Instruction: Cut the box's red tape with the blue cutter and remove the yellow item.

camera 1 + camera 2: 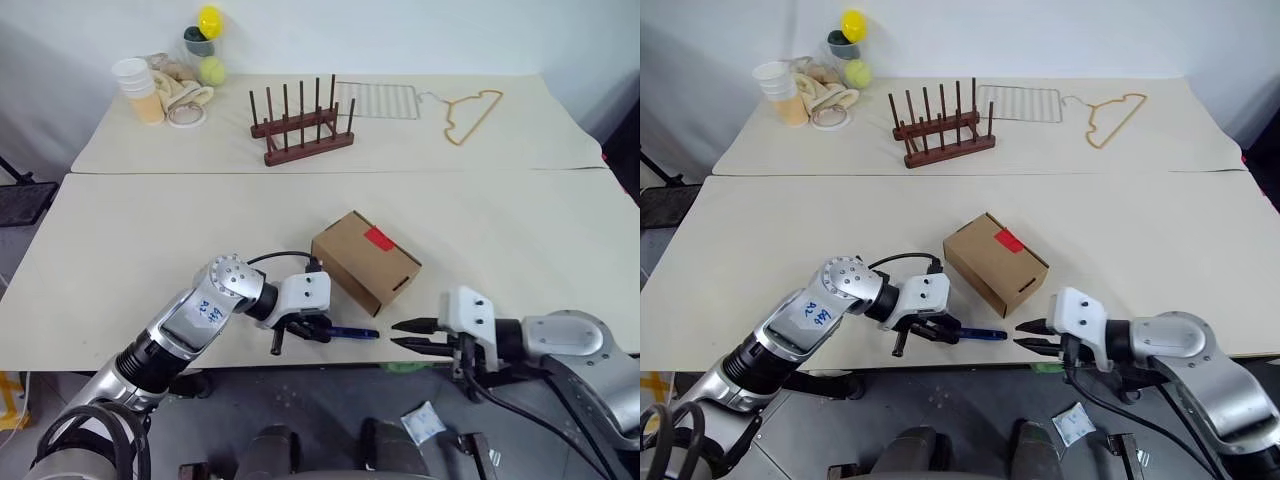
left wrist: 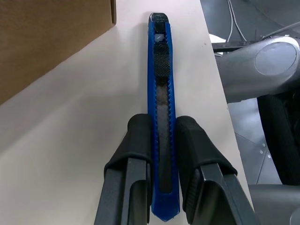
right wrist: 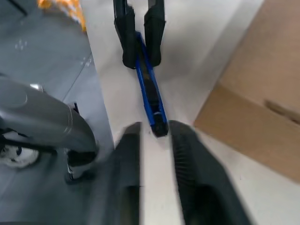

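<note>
The brown box (image 1: 365,260) sits on the near table with the red tape (image 1: 377,238) across its top seam. My left gripper (image 1: 315,330) is shut on the blue cutter (image 2: 159,70), which lies along the table's front edge, just in front of the box, and points toward my right gripper (image 1: 395,335). The right gripper is nearly shut, its fingertips (image 3: 183,145) just short of the cutter's tip (image 3: 158,126) without touching it. The yellow item is in view.
On the far table stand a wooden peg rack (image 1: 300,125), a wire grid (image 1: 378,100), a yellow hanger (image 1: 470,112), stacked cups (image 1: 140,90) and a jar with balls (image 1: 205,45). The cutter lies close to the table's front edge (image 1: 330,360).
</note>
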Controlling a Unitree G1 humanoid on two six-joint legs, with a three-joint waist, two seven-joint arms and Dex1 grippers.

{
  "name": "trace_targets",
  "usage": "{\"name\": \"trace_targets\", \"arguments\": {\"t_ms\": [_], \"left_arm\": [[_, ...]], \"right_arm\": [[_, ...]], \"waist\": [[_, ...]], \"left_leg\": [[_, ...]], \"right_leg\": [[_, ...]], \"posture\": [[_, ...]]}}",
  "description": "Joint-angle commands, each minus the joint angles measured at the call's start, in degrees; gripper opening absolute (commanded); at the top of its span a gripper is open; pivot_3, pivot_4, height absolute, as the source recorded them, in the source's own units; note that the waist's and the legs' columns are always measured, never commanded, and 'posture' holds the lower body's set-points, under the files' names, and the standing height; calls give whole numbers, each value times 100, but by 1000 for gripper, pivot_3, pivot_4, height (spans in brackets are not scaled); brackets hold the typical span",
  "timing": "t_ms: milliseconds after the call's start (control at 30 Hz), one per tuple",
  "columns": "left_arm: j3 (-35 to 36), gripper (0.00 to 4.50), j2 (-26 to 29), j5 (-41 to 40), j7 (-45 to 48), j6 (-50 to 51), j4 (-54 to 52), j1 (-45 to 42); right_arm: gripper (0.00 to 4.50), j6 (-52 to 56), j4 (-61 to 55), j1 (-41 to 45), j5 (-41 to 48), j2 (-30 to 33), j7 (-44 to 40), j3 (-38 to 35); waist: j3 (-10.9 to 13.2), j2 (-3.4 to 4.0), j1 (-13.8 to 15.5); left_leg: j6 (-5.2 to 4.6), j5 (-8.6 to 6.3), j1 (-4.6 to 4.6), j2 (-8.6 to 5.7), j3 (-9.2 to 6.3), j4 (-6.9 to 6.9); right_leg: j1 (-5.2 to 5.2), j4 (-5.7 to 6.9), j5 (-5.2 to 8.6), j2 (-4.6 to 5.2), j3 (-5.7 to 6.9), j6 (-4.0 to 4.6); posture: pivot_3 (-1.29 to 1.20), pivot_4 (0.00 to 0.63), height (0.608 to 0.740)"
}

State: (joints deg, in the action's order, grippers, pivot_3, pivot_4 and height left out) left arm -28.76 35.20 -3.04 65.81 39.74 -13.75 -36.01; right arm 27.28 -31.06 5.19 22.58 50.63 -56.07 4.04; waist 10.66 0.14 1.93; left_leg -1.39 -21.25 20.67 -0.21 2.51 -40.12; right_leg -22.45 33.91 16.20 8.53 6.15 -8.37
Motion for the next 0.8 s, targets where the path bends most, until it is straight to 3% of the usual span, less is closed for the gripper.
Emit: {"name": "trace_targets", "arguments": {"t_ms": [33,267,800], "left_arm": [[-371,467,-18,108,-24,315,-170,24],[-402,467,-40,142,-121,470,-72,-55],[-536,467,-101,190,-220,535,-80,-86]], "right_arm": [[22,126,72,213,-241,-97,149,260],[22,687,325,709,-387,-288,286,707],[22,402,569,1066,-1033,-683,108,1517]], "waist": [[0,0,3],[-1,1,27],[-20,-1,66]], "left_leg": [[0,0,1,0,0,0],[0,0,1,-1,-1,-5],[0,0,-8,-2,-3,-6]], "right_leg": [[0,-1,0,0,1,0],[2,1,0,0,0,0],[10,3,0,0,0,0]], "posture": [[0,150,740],[0,150,740],[0,150,740]]}}
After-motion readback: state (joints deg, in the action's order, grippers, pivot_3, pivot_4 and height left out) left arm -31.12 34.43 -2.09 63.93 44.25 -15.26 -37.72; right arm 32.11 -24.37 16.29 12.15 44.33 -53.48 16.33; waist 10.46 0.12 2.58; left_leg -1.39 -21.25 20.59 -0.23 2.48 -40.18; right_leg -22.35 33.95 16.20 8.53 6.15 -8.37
